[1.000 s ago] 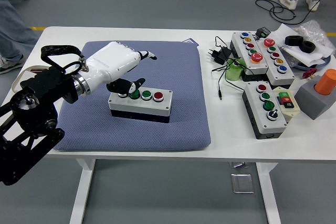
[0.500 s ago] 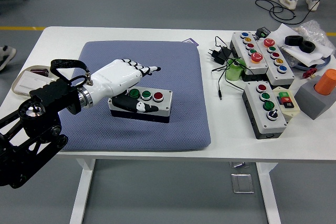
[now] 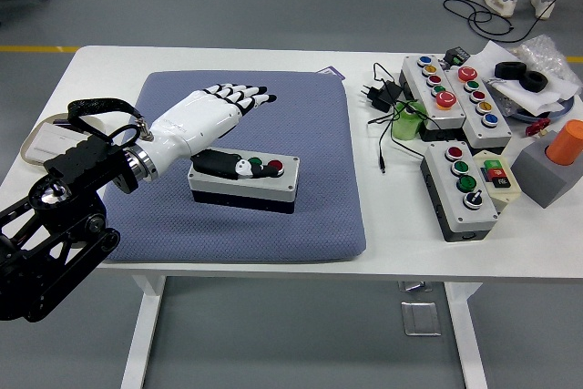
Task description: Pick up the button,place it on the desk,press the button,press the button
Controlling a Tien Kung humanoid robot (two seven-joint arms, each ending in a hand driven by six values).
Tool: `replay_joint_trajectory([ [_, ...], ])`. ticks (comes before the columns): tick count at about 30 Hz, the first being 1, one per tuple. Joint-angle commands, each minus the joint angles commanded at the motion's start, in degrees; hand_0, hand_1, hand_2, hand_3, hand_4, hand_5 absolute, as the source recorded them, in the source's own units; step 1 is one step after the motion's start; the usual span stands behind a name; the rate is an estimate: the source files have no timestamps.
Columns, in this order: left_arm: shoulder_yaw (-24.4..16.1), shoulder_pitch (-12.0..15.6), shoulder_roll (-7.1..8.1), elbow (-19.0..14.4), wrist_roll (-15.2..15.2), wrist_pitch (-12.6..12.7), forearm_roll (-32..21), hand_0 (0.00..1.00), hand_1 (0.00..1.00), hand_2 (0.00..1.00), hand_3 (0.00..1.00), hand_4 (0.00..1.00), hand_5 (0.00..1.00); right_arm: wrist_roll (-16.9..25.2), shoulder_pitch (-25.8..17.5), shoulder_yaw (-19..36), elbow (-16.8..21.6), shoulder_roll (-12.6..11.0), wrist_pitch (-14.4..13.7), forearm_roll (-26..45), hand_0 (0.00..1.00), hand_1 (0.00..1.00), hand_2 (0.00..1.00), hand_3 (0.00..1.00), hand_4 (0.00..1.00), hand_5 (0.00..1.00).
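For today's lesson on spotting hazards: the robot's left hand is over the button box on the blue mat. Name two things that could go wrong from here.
1. The thumb is held above the button box and hides its left end, so it may press the wrong button, since the green button and red button sit close together.
2. The box rests on a soft-looking blue mat; a sideways push from the left hand might slide or tip it.

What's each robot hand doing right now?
Left robot hand: open, fingers extended, thumb held above the button box.
Right robot hand: not in view.
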Motion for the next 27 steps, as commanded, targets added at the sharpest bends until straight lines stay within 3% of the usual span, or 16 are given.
replay_joint_trajectory([
  [5, -1.05, 0.48, -0.33, 2.96, -0.53, 2.29, -6.85, 0.945, 0.986, 0.998, 0.998, 0.998, 0.857, -0.02, 0.0, -0.03, 0.0, 0.02, 0.0, 0.01, 0.683, 0.638, 0.665, 0.598, 0.307, 0.094],
  [7, -1.86, 1.17, -0.35, 4.09, -1.83, 5.29, -11.43, 0.945, 0.986, 0.998, 0.998, 0.998, 0.857, 0.0, -0.05, -0.02, 0.0, 0.02, 0.01, 0.06, 0.683, 0.638, 0.665, 0.598, 0.307, 0.094],
  [8, -2.14, 1.36, -0.41, 4.36, -2.17, 6.51, -13.65, 0.931, 0.963, 0.998, 0.998, 0.998, 0.924, -0.01, -0.07, 0.0, 0.0, 0.03, 0.01, 0.05, 0.682, 0.638, 0.665, 0.598, 0.307, 0.094],
  [13, -6.49, 3.92, -1.64, 6.16, -6.26, 13.98, -25.93, 0.931, 0.963, 0.998, 0.998, 0.998, 0.924, -0.01, -0.08, -0.05, 0.0, 0.09, -0.03, 0.15, 0.682, 0.638, 0.665, 0.598, 0.307, 0.094],
  [14, -8.12, 4.52, -1.9, 6.39, -7.51, 15.51, -28.54, 0.863, 0.923, 0.998, 0.965, 0.961, 0.993, -0.02, -0.09, -0.03, 0.0, 0.09, -0.03, 0.14, 0.683, 0.638, 0.665, 0.598, 0.306, 0.092],
  [15, -9.26, 4.81, -2.0, 6.5, -8.13, 16.32, -30.77, 0.863, 0.923, 0.998, 0.965, 0.961, 0.993, -0.03, -0.09, -0.01, 0.0, 0.1, -0.03, 0.11, 0.683, 0.638, 0.665, 0.598, 0.306, 0.092],
  [19, -13.8, 5.98, -2.03, 6.97, -9.94, 18.14, -40.46, 0.863, 0.923, 0.998, 0.965, 0.961, 0.993, -0.15, -0.1, 0.18, 0.0, 0.12, -0.03, -0.25, 0.683, 0.638, 0.665, 0.598, 0.306, 0.092],
  [27, -22.47, 8.79, -1.33, 7.5, -10.55, 18.33, -59.82, 0.834, 0.89, 0.95, 0.927, 0.91, 0.998, -0.24, -0.24, 0.36, 0.0, 0.19, -0.03, -0.47, 0.682, 0.638, 0.665, 0.598, 0.305, 0.091],
])
